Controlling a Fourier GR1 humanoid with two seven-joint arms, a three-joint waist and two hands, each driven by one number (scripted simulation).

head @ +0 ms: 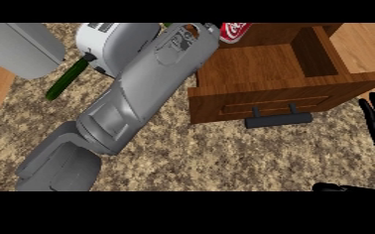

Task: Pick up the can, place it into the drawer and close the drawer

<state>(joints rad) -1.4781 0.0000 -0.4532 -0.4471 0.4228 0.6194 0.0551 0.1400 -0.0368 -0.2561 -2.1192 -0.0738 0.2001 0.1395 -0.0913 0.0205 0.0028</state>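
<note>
A speckled stone desk is filling the head view. The robot's grey left forearm is stretching diagonally across it from the lower left toward the top edge. To its right, a wooden drawer is standing pulled open, with its bare floor showing. A rounded white appliance is sitting behind the forearm, with a grey block at the upper left. A long green vegetable is lying just beside the appliance. The red can is showing at the top edge by the drawer's rear left corner, close to the forearm's wrist end. Whether it is sitting inside the drawer cannot be told. The left hand is lying out of view, so its grasp cannot be told. A dark handle is jutting from the drawer's front. The black right hand is resting released at the right edge, fingers up.
</note>
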